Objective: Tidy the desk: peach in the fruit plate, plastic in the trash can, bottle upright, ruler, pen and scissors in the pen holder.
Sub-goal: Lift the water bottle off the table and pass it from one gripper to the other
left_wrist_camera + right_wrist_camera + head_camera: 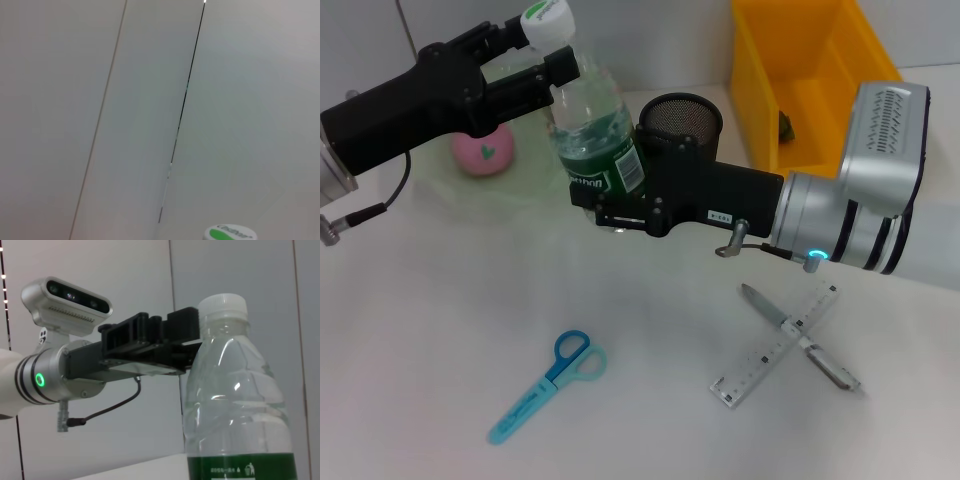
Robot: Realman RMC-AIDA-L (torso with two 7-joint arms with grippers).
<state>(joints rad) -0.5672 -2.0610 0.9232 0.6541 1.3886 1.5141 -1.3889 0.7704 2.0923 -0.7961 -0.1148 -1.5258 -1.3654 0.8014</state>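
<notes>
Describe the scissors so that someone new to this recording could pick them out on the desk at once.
On the white desk, look at the near side, on the robot's left, away from the ruler and pen crossed on the right. The scissors lie flat there alone, the only light blue thing, with two ring handles and a blue blade cover.

Bottle point(595, 130): clear, green label, white cap with green mark. Peach point(484, 152): pink, small green mark. Scissors point(548, 385): light blue handles, blue cover. Trash can point(810, 75): bright yellow. Pen holder point(681, 120): black mesh. Ruler point(778, 345): clear-grey, printed markings. Tabletop point(420, 350): plain white.
</notes>
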